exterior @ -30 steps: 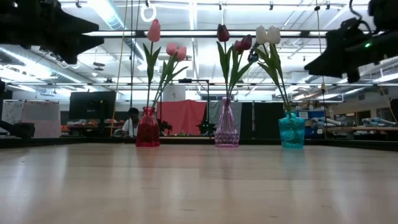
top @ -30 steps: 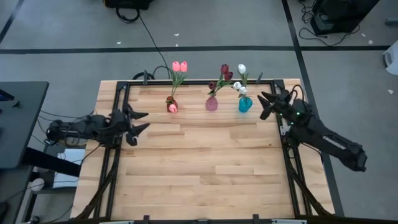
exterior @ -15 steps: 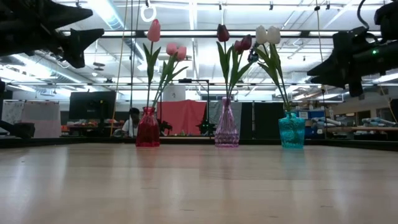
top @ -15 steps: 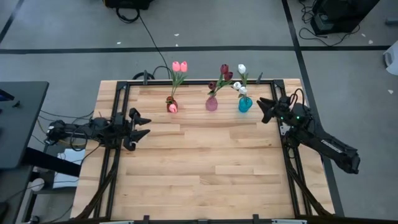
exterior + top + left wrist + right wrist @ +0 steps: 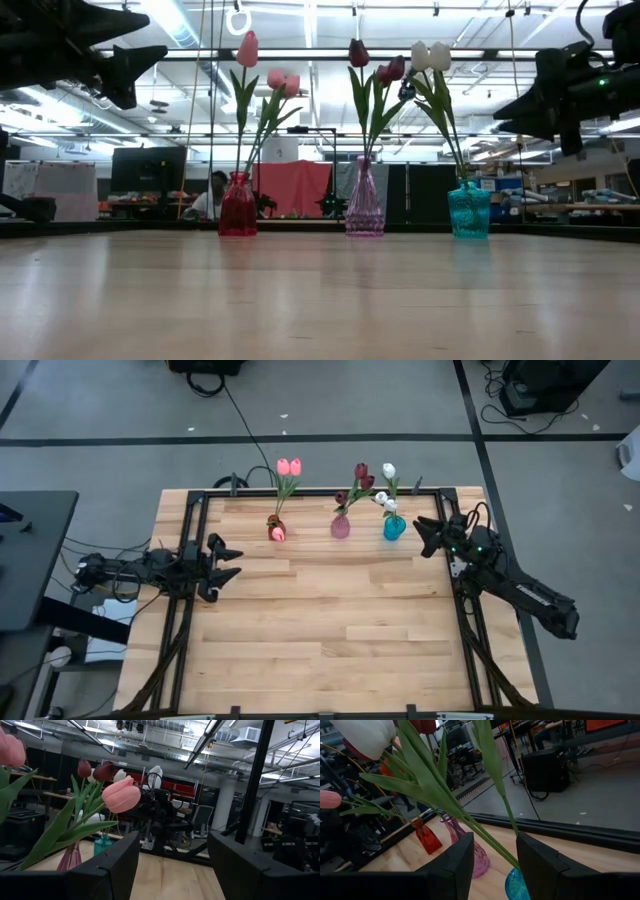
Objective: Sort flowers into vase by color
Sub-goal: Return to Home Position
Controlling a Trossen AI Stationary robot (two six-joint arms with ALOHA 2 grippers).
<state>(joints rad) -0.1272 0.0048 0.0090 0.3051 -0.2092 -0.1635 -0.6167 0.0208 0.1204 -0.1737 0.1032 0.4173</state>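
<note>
Open-plan robotics lab, exposed ceiling ducts [image 5: 245, 735], strip lights [image 5: 170, 20], office chair [image 5: 199, 817], floor cables [image 5: 245, 425], cluttered workbenches [image 5: 600, 205]

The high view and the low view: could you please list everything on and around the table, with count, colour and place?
table: one, light wood, under both arms
red vase: one, red, far edge, left of the row
purple vase: one, pinkish purple, middle of the row
blue vase: one, blue, right of the row
pink tulips: three, pink, in red vase
dark red tulips: three, dark red, in purple vase
white tulips: three, white, in blue vase
person: one, colour unclear, room behind red vase
left tool: one, dark, open, table's left edge
right tool: one, dark, open, beside blue vase
</note>
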